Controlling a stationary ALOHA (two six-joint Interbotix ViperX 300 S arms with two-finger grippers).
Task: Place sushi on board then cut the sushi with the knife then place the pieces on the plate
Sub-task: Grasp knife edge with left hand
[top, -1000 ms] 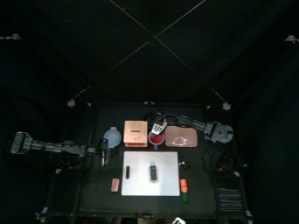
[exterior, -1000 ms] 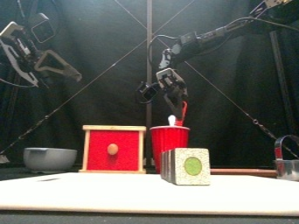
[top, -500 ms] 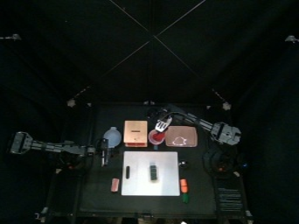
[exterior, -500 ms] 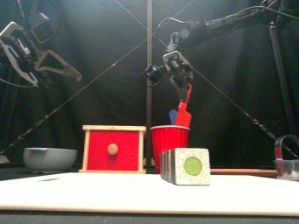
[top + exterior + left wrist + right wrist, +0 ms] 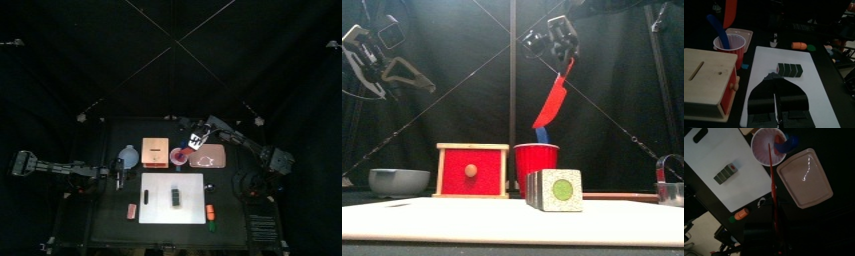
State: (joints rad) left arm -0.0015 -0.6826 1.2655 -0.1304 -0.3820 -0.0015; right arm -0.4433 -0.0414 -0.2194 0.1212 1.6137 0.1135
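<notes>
Sushi: the sushi roll (image 5: pixel 175 196) lies on the white board (image 5: pixel 158 207), well below and in front of your right tool (image 5: pixel 561 48); its blocks look uncut.
Knife: the red knife (image 5: pixel 553 95) hangs blade-down from that tool, tip just above the red cup (image 5: pixel 537 165); the blue knife (image 5: pixel 541 133) stands in the cup.
Right tool: clamped on the knife's handle.
Left tool (image 5: pixel 775 82): closed, empty, parked well to the left.
Plate: the pink tray (image 5: pixel 210 155), under the right tool, holds nothing.
Progress: placing looks done; you have cutting and plating left.
</notes>
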